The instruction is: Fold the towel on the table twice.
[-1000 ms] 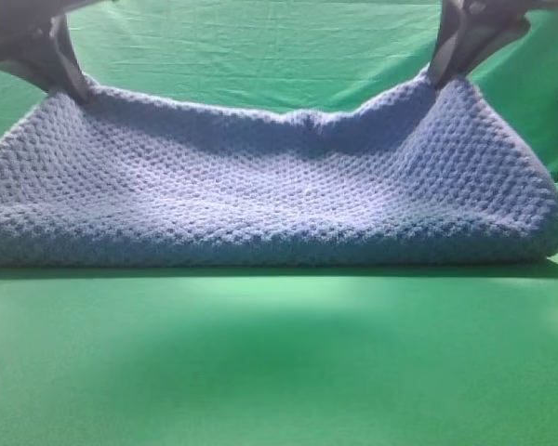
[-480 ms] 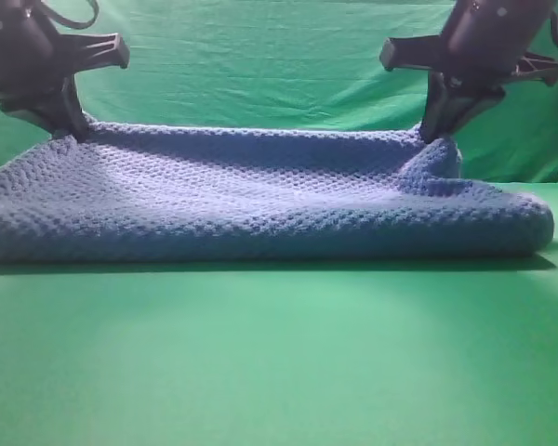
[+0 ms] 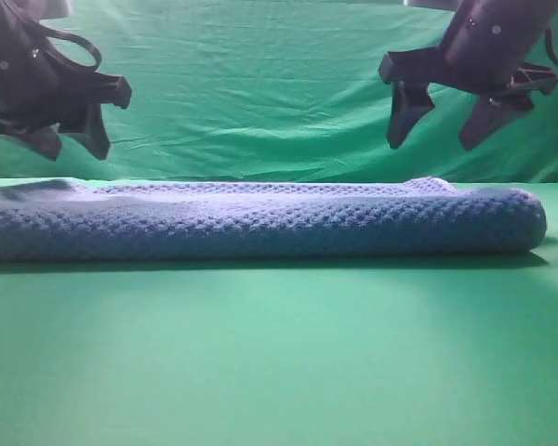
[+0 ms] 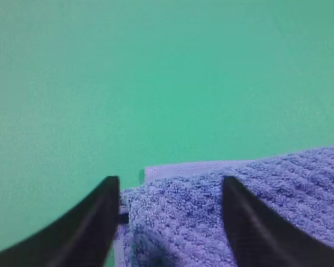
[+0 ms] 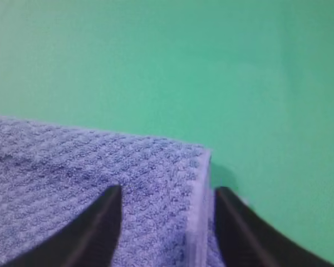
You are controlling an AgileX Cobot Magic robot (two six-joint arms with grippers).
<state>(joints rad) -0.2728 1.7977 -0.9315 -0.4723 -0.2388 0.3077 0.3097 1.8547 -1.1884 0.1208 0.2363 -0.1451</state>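
Green table [image 3: 279, 362], wrinkled backdrop [image 3: 260, 84] behind. Towel [image 3: 260, 223] lay folded along far edge, soft, floppy; best pinched at 2 corners. Left gripper [image 3: 65, 139] and right gripper [image 3: 437, 125] hung above it, jaws apart, empty.

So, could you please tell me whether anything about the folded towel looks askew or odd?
A little askew: the towel lies flat on the table, but an under layer sticks out past the top one at the corner in both wrist views.

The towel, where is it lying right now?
In the high view the towel lies folded flat on the green table, stretching from the left edge almost to the right, with the open left gripper and right gripper above its far corners.
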